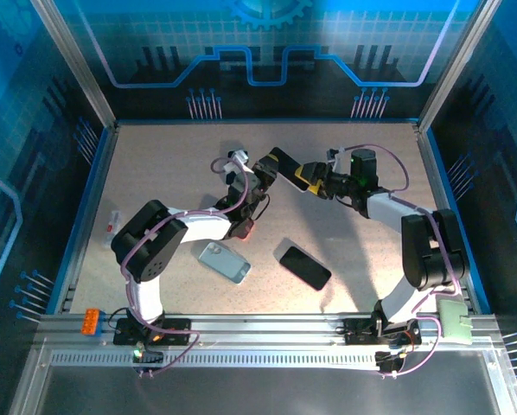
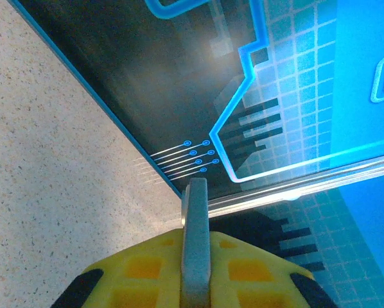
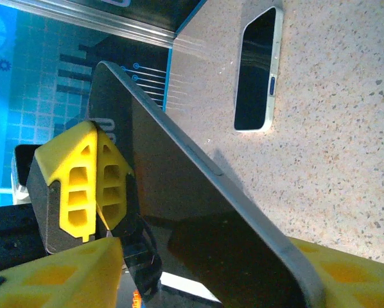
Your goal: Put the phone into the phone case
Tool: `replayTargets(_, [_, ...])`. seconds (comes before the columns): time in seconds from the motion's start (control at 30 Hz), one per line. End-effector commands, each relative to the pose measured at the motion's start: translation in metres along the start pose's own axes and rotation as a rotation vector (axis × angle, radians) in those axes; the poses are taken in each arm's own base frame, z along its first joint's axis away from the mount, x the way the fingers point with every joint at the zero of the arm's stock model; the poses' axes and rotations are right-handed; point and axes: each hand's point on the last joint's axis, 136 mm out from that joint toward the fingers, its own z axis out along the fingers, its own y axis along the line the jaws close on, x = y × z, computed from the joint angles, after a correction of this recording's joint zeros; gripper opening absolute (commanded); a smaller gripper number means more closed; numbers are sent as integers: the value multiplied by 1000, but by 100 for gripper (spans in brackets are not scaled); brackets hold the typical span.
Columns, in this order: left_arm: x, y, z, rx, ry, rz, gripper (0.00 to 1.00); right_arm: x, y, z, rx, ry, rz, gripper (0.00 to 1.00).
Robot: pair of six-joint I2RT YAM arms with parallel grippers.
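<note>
The phone [image 1: 284, 162] is a thin dark slab with a grey edge, held tilted above the counter [image 1: 172, 173]. The left tool [image 1: 261, 169] is clamped on one end. The right tool [image 1: 307, 175] straddles the other end, but does not grip it yet. The pale phone case [image 1: 224, 262] lies well apart.

Dark phone [image 1: 282, 163] aloft, tilted; pale blue case [image 1: 224, 262] flat, perhaps back-up.
</note>
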Motion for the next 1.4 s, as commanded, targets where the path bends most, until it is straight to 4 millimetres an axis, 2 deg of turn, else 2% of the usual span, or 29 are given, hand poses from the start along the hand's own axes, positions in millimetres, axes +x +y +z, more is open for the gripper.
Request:
replayTargets(0.0, [5,-23,1,84,-7,-41,0,1,12,7,-61,4,-19,54])
replayTargets(0.13, [10,-21,2,83,11,-40,0,2,13,8,-75,1,-8,42])
replayTargets(0.2, [12,-19,2,80,22,-44,0,5,10,7,-71,5,2,33])
replayTargets(0.3, [14,-17,1,75,33,-43,8,6,10,6,-54,3,-3,16])
replayTargets(0.4, [14,-14,-1,65,37,-34,20,5,11,2,-45,-5,-8,6])
replayTargets(0.47, [12,-11,-4,57,36,-27,23,3,11,-1,-39,-14,-5,1])
replayTargets(0.73, [10,0,-15,7,57,19,39,1,16,-11,-35,-18,-11,0])
replayTargets(0.9, [3,19,-31,-62,87,43,44,2,19,-18,-28,-6,-17,0])
replayTargets(1.03, [-5,43,-53,-173,110,82,44,1,19,-25,-15,1,-26,0])
replayTargets(1.1, [-9,47,-63,-220,123,124,45,-5,25,-27,-23,-5,-49,0])
replayTargets(1.27, [-13,64,-85,-359,194,229,47,-6,19,-30,-17,3,-20,0])
replayTargets(1.37, [-9,79,-97,-461,289,296,39,-7,17,-33,-14,2,-10,0])
